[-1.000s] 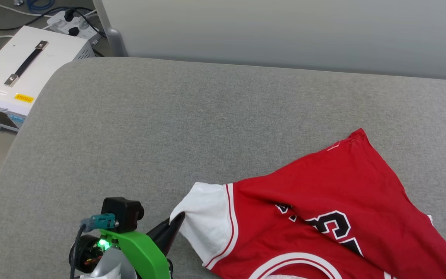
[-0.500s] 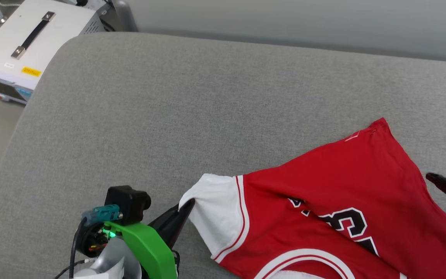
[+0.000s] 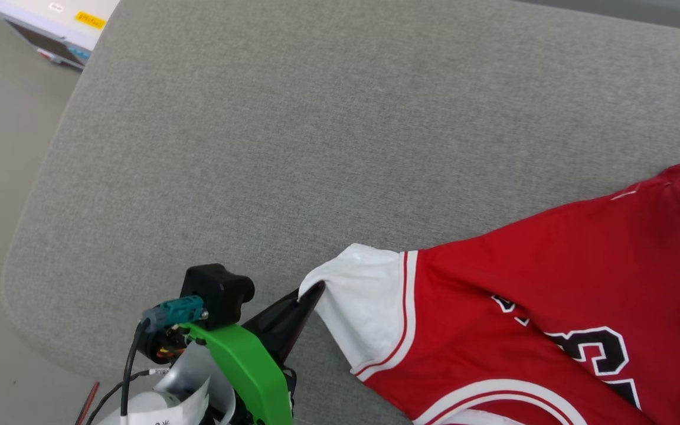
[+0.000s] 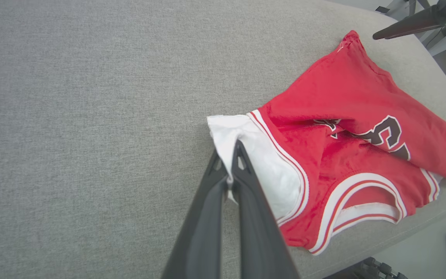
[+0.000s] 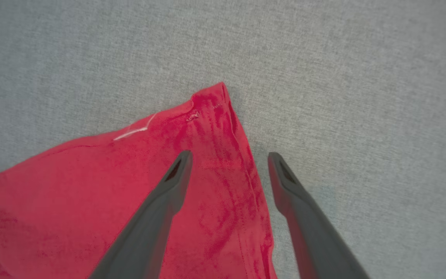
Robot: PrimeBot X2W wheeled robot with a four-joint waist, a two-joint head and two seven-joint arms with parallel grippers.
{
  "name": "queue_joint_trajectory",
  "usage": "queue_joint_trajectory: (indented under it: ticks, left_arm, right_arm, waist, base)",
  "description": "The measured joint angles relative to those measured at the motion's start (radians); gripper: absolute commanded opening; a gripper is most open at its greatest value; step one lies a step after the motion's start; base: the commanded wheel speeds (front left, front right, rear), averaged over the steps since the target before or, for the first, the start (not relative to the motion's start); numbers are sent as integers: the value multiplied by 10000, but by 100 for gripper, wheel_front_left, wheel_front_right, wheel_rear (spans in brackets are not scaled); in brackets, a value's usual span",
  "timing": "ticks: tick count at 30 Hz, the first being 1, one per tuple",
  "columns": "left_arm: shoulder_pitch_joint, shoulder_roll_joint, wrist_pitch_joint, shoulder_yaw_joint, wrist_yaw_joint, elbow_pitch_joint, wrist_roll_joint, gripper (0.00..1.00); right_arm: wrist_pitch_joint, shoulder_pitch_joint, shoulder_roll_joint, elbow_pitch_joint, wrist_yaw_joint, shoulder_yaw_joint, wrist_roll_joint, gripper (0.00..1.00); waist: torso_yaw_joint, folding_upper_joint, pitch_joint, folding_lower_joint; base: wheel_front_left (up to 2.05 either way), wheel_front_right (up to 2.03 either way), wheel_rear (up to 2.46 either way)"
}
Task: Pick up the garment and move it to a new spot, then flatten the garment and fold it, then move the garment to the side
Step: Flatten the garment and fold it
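— Pinching the white sleeve [image 4: 261, 162] between pressed-together jaws, the left gripper [image 4: 229, 162] holds the rumpled red jersey T-shirt with black lettering [image 3: 523, 283], which lies on the grey fabric cushion [image 3: 257, 147] near its front edge.

— And the right gripper [image 5: 227, 159] hangs with jaws spread astride the hem corner [image 5: 207, 100]. A shallow close could catch one layer, and the shirt would twist on lifting.

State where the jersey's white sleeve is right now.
In the head view, the white sleeve lies bottom centre on the grey cushion, pinched by the left gripper.
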Motion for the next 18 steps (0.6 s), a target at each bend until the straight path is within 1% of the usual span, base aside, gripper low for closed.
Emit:
queue_joint_trajectory:
  ticks: [6, 9, 12, 13, 14, 15, 18]
  left_arm:
    - [-132, -272, -130, -125, -176, 155, 2, 0]
    - [-147, -364, -171, -140, -192, 247, 2, 0]
    - [-151, -378, -224, -111, -198, 337, -2, 0]
    - [-151, -378, -267, -81, -198, 349, -2, 0]
    - [-159, -374, -290, -46, -198, 359, -2, 0]
    - [-165, -366, -299, -19, -198, 368, -2, 0]
    - [-170, -345, -301, 4, -198, 382, -12, 0]
  right_arm:
    - [-221, -186, -320, 917, 0, 341, -221, 100]
    - [-234, -185, -545, 1051, 0, 529, -244, 100]
    - [-159, -141, -905, 1152, 0, 796, -199, 100]
    - [-82, -106, -970, 1177, 0, 828, -192, 78]
    - [2, -56, -1049, 1183, 0, 872, -157, 44]
    - [21, -2, -1116, 1166, 0, 917, -119, 0]
    - [0, 55, -1158, 1135, 0, 922, 0, 0]
  waist:
    - [627, 0, 472, 0]
    - [891, 0, 651, 0]
    - [1113, 0, 798, 0]
    - [1162, 0, 827, 0]
    - [1214, 0, 852, 0]
    - [1255, 0, 870, 0]
    - [1291, 0, 854, 0]
  base:
    - [0, 0, 0]
    - [0, 0, 0]
    - [0, 0, 0]
    - [0, 0, 0]
    - [0, 0, 0]
    - [0, 0, 0]
    - [0, 0, 0]
